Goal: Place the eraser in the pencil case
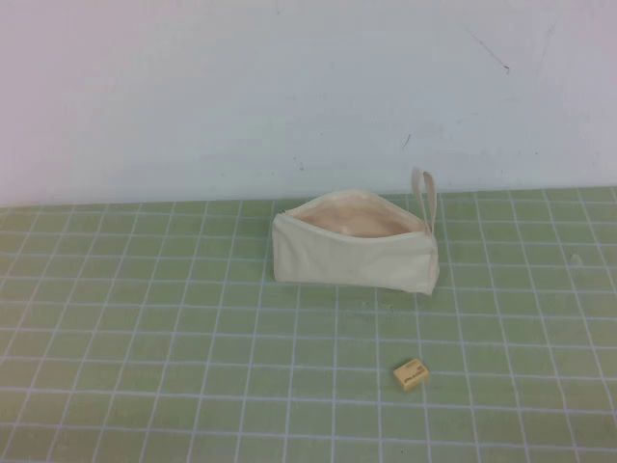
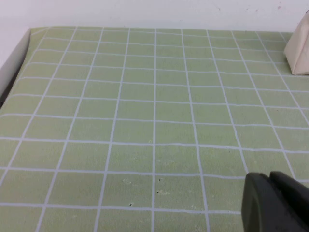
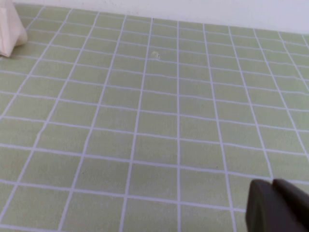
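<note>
The pencil case (image 1: 355, 251) is a cream-white fabric pouch lying on the green grid mat, unzipped, its peach lining showing and its loop strap (image 1: 425, 198) standing up at the right end. One end of it shows in the left wrist view (image 2: 299, 48) and one in the right wrist view (image 3: 10, 26). The eraser (image 1: 411, 373), a tiny tan block with a dark mark, lies on the mat in front of the case. Neither arm shows in the high view. My left gripper (image 2: 270, 180) and right gripper (image 3: 271, 186) hover low over bare mat, fingers together, holding nothing.
A white wall (image 1: 308, 87) rises behind the mat. The mat's left edge (image 2: 19, 53) shows in the left wrist view. Green grid mat (image 1: 145, 338) spreads on all sides of the case and eraser.
</note>
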Tool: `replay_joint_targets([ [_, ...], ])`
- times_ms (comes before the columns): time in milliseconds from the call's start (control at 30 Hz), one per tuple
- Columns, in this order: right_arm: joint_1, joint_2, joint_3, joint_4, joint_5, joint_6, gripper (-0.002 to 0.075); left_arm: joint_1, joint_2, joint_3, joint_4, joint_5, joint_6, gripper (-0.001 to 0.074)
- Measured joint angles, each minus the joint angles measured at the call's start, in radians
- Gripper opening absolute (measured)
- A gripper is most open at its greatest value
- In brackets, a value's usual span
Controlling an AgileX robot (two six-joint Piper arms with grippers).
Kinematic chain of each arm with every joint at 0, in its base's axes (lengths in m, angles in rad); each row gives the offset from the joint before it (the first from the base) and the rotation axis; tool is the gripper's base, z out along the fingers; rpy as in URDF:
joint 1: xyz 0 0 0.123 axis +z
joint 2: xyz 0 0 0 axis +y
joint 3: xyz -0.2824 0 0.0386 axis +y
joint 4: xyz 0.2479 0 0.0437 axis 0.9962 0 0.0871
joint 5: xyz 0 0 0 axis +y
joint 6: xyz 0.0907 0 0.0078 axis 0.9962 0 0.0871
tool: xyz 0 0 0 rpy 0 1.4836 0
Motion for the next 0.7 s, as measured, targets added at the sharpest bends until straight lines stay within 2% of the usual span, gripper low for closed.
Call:
replay_joint_targets([
  [700,0.0,0.0,0.0,-0.02,0.0,0.0,-0.0001,0.0,0.0,0.0,0.0,0.0,0.0,-0.0001],
])
